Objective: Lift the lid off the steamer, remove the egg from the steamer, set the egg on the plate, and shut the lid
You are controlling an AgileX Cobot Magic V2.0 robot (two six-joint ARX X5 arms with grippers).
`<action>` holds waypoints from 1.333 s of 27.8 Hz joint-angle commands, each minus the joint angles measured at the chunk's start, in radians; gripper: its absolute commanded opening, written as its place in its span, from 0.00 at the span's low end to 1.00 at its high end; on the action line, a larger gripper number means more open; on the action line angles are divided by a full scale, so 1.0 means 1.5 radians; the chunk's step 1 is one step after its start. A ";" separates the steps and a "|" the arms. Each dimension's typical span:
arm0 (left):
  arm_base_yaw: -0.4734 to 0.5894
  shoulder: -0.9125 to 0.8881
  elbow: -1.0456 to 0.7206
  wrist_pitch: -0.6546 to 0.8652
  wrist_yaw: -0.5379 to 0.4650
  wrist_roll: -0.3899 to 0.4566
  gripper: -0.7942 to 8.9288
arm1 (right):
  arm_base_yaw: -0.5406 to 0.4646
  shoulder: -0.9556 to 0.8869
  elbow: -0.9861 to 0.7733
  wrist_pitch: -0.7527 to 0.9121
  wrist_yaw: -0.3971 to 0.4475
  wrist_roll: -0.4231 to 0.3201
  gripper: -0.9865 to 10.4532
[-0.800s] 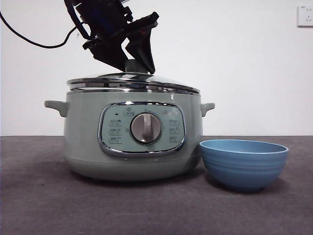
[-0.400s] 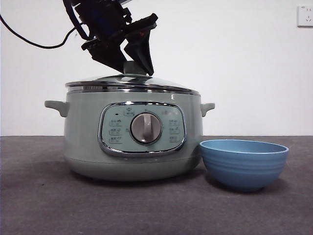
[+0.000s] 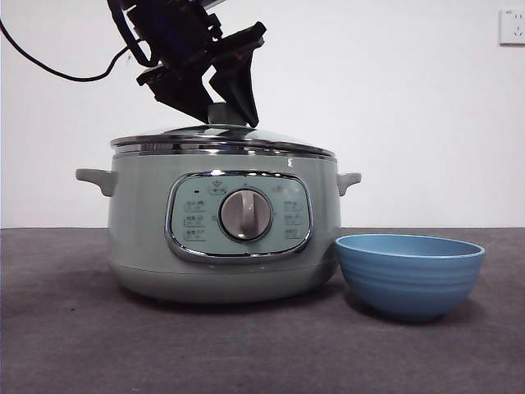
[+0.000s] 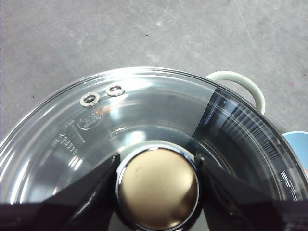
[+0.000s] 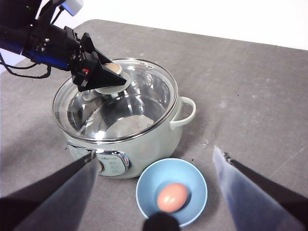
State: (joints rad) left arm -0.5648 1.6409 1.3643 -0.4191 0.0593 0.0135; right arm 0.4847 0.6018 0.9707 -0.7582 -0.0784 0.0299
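The sage-green steamer [image 3: 139,238] stands left of centre with the glass lid [image 3: 246,139] resting level on its rim. My left gripper [image 3: 223,108] comes down from the upper left, and its jaws are shut on the lid's knob [image 4: 158,187]. The blue plate [image 3: 410,275] stands just right of the steamer. In the right wrist view the egg [image 5: 172,196] lies in the plate [image 5: 195,175]. My right gripper [image 5: 154,155] is open and empty, high above the plate and the steamer's front. Through the lid [image 5: 139,96] the steamer looks empty.
A black cable [image 3: 49,70] hangs from the left arm at the upper left. A wall socket [image 3: 511,26] is at the top right. The dark grey table [image 3: 262,353] stretches in front of and around the steamer.
One second ago the lid hung tilted, its left side raised off the rim. It has come down and now sits level on the steamer, with the left gripper still on the knob.
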 commanded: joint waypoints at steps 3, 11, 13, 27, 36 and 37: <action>0.004 0.018 -0.006 -0.015 -0.004 -0.019 0.53 | 0.001 -0.002 0.001 0.003 -0.001 0.005 0.44; 0.004 0.018 -0.006 -0.002 -0.021 -0.024 0.53 | 0.001 -0.002 0.001 -0.009 -0.001 0.005 0.44; 0.004 0.018 -0.006 -0.002 -0.021 -0.024 0.53 | 0.001 -0.002 0.001 -0.009 -0.001 0.005 0.44; 0.005 -0.069 -0.005 0.004 -0.022 -0.024 0.53 | 0.001 -0.002 0.001 -0.009 -0.001 0.005 0.44; 0.001 -0.205 -0.005 -0.131 -0.013 -0.025 0.53 | 0.001 -0.001 0.001 -0.014 -0.011 0.004 0.44; 0.001 -0.227 -0.005 -0.158 -0.004 -0.027 0.53 | 0.001 0.000 0.001 -0.018 -0.024 0.005 0.44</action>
State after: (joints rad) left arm -0.5621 1.3262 1.3647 -0.6308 0.0433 -0.0132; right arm 0.4843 0.6022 0.9707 -0.7876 -0.1047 0.0299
